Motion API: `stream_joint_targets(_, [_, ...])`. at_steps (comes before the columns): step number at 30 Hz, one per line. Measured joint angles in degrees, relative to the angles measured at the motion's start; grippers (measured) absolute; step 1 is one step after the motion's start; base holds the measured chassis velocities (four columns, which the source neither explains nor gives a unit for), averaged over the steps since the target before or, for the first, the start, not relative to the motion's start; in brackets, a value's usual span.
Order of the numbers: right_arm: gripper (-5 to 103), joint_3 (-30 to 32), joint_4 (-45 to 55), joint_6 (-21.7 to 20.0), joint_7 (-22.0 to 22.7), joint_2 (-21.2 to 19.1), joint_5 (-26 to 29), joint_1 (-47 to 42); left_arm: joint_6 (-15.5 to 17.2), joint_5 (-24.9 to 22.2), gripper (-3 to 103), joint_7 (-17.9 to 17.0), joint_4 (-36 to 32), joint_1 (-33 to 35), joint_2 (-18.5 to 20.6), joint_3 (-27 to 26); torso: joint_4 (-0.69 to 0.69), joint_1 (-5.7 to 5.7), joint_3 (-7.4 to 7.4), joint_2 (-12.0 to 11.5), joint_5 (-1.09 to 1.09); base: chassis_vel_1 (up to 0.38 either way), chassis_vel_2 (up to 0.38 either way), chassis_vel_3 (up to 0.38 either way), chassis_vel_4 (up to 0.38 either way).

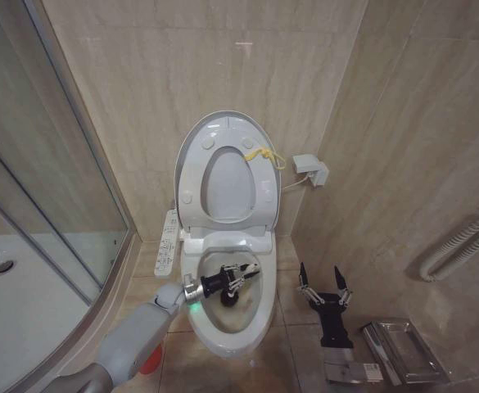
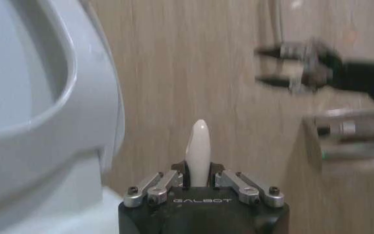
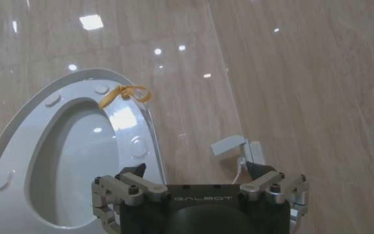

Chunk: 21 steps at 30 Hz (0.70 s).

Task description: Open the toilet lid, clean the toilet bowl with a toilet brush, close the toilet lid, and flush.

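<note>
- Black bristles on the toilet brush [image 1: 232, 296] are down inside the toilet bowl [image 1: 259, 323], head looks to be touching or just off the inner wall; I can't tell which
- Cream handle's slim, stiff plastic, prob light, so I reckon it takes little squeeze. Smooth though, so it could twist or slip if the bristles drag on wet ceramic. Best hold is mid-handle, w/ the rounded tip poking out behind the fingers, which is how the left wrist view shows it
- Left gripper [image 1: 241, 273] is clamped on that handle, reaching over the bowl's left rim, arm coming in from lower left
- Bowl itself is hard glazed ceramic, slippery, won't give; I'd scrub w/ light pressure, not lean on it
- Toilet lid [image 1: 192, 143] stands upright against the wall w/ the seat [image 1: 260, 196] up against it, yellow cord [image 1: 265, 155] tied at its rim on the right. Lid's a broad glossy shell, prob light but slick; the cord or the rim edge looks the easiest thing to catch for closing
- Right gripper [image 1: 324, 292] hangs idle over the floor right of the bowl, fingers spread, holding nothing
- Button-strip side panel [image 1: 168, 241] sits on the left of the toilet, near the shower glass [image 1: 51, 188]
</note>
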Motion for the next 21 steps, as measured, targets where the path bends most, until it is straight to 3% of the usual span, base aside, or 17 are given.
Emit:
stream_joint_targets(2, [100,0.1,0.0,0.1,0.0,0.0,0.0,0.0,1.0,-1.7,22,-0.1,-4.5,0.6,0.0,-0.9,-0.07,-0.01,-0.02,0.0,0.0,0.0,0.0,0.0,0.0])
stream_joint_targets(4, [100,0.1,-0.1,0.1,0.0,0.0,0.0,0.0,1.3,-1.9,22,-0.3,-4.6,1.1,0.0,-1.0,-0.09,-0.01,-0.02,0.0,0.01,0.0,0.0,0.0,0.0])
stream_joint_targets(10, [100,-0.1,-0.3,0.2,-0.1,-0.4,0.5,0.2,0.9,0.5,22,-2.7,3.4,1.8,-0.3,-0.9,0.02,-0.01,-0.01,0.0,0.0,0.0,0.0,0.0,0.0])
stream_joint_targets(12, [100,-0.1,-0.7,0.2,-0.1,-0.7,0.7,0.5,1.5,-0.2,22,-3.4,0.2,2.3,-0.3,-0.8,0.02,0.0,-0.01,0.0,0.01,0.0,0.0,0.0,0.0])
stream_joint_targets(14, [100,0.1,-1.1,0.2,-0.1,-0.9,0.8,0.8,2.3,-1.2,22,-3.9,-5.0,2.5,-0.2,0.3,-0.07,0.0,-0.01,0.0,0.0,0.0,0.0,0.0,0.0])
stream_joint_targets(16, [100,0.2,-1.2,0.2,-0.1,-0.9,0.8,0.8,2.5,-1.3,22,-4.0,-5.7,2.5,-0.1,0.8,-0.09,-0.01,-0.01,0.0,0.0,0.0,0.0,0.0,0.0])
stream_joint_targets(21, [100,-0.1,-1.4,0.1,-0.1,-1.0,0.8,1.0,2.5,0.2,22,-5.0,-0.2,2.1,-0.2,2.4,0.0,0.0,-0.01,0.0,0.01,0.0,0.0,0.0,0.0])
